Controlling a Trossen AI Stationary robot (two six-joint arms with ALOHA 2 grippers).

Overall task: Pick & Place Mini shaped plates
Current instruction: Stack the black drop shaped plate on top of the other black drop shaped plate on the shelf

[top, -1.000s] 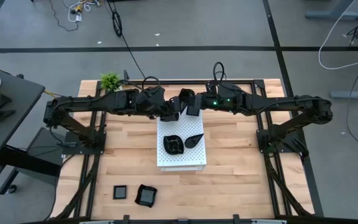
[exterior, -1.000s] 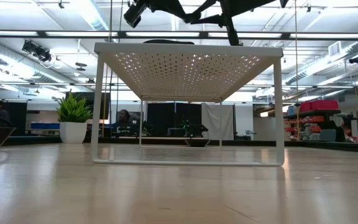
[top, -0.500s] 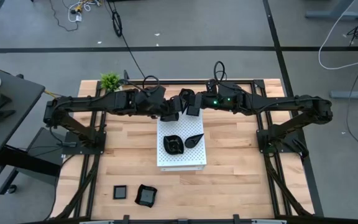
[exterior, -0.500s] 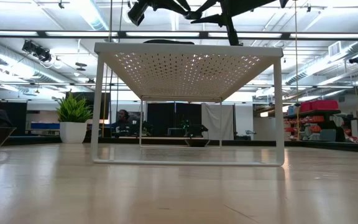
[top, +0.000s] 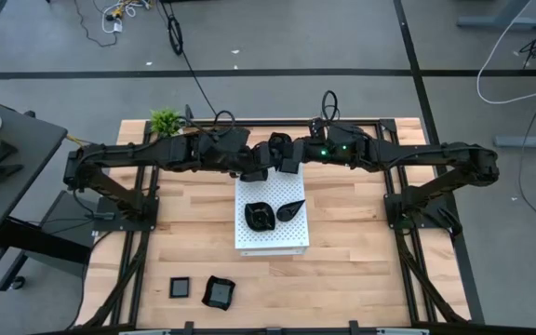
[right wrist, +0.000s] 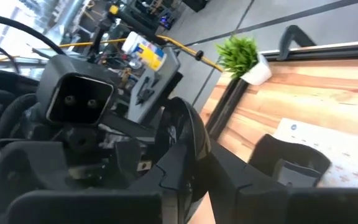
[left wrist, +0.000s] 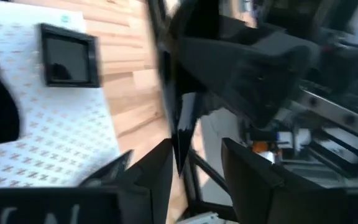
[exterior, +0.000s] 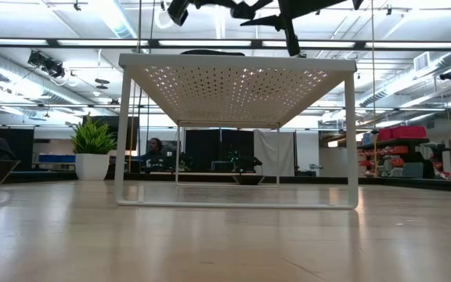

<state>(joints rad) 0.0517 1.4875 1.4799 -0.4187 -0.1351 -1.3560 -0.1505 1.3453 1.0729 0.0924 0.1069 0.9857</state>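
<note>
Pale wood table (top: 361, 270), open workshop beyond. White perforated board (top: 273, 240) sitting mid-table.

Both arms are meeting above the board's far edge. Left gripper (left wrist: 196, 146) fingers are standing spread. Right gripper (top: 285, 158) seems to be pinching a held plate (right wrist: 185, 134), thin and edge-on.

Likely a hand-over. The right should be gripping firmly before the left backs straight off without brushing the rim.

Count:
- Arms: two.
- Board: one, carrying a wavy plate (top: 261, 216), a teardrop plate (top: 290, 210) and a square plate (left wrist: 67, 56).
- Near table edge: small square plate (top: 180, 288), second wavy plate (top: 218, 292).
- At least six plates in all.
- Potted plant (top: 165, 121): one.
</note>
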